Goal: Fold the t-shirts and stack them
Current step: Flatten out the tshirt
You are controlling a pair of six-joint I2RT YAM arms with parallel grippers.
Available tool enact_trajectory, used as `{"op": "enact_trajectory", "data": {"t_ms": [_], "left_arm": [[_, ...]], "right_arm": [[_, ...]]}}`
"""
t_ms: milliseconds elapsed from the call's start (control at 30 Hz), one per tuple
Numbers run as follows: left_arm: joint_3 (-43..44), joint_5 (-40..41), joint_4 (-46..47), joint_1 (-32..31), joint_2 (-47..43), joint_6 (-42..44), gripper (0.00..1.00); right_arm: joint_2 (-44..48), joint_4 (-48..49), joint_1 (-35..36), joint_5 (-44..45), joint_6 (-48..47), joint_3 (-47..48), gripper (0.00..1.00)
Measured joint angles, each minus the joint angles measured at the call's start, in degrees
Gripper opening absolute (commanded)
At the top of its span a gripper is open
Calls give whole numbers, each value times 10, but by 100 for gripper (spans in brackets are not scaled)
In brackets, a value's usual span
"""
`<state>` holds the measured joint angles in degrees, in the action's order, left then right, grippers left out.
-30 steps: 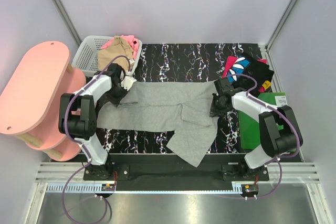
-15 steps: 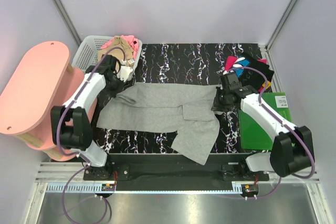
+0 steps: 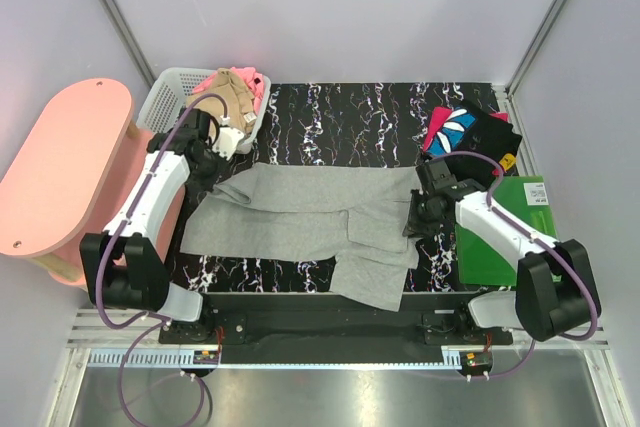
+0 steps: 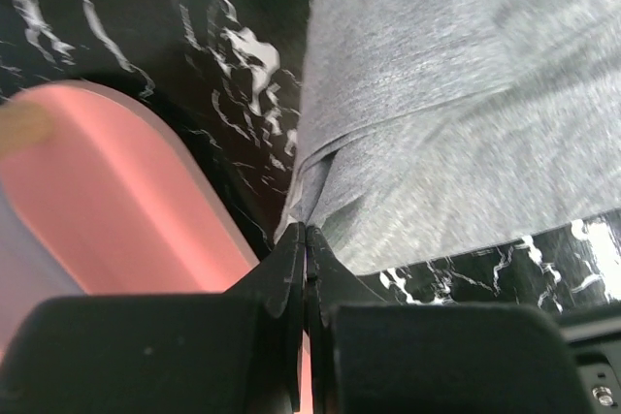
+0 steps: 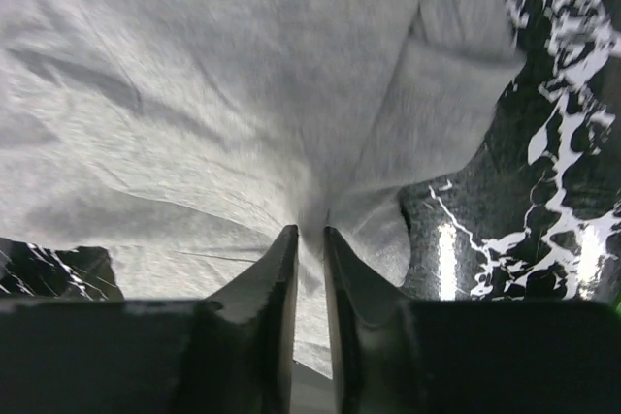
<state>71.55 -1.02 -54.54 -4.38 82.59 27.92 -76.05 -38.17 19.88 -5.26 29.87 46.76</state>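
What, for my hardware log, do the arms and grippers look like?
Both the left arm and right arm have white tubular links, black joints and a purple cable looping alongside. Left gripper and right gripper have matte black, tapering fingers. No markings visible.

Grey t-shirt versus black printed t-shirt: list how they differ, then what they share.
The grey t-shirt is plain; the black printed t-shirt has pink, blue and white print. The grey t-shirt lies spread out, pinched by the left gripper as the right gripper lets go; the black printed t-shirt sits bunched, untouched. Both are on the table.
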Motion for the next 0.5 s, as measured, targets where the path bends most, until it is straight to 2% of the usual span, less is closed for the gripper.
{"op": "enact_trajectory", "data": {"t_ms": [300,433,500], "left_arm": [[-3,-6,-3,0,0,-9,0],[-3,-6,-2,0,1,-9,0],[-5,-6,-1,0,1,-9,0]], "right_arm": [[-24,17,10,-20,14,-18,26],[-29,29,24,-20,20,-19,20],[-30,33,30,-20,23,-22,22]]}}
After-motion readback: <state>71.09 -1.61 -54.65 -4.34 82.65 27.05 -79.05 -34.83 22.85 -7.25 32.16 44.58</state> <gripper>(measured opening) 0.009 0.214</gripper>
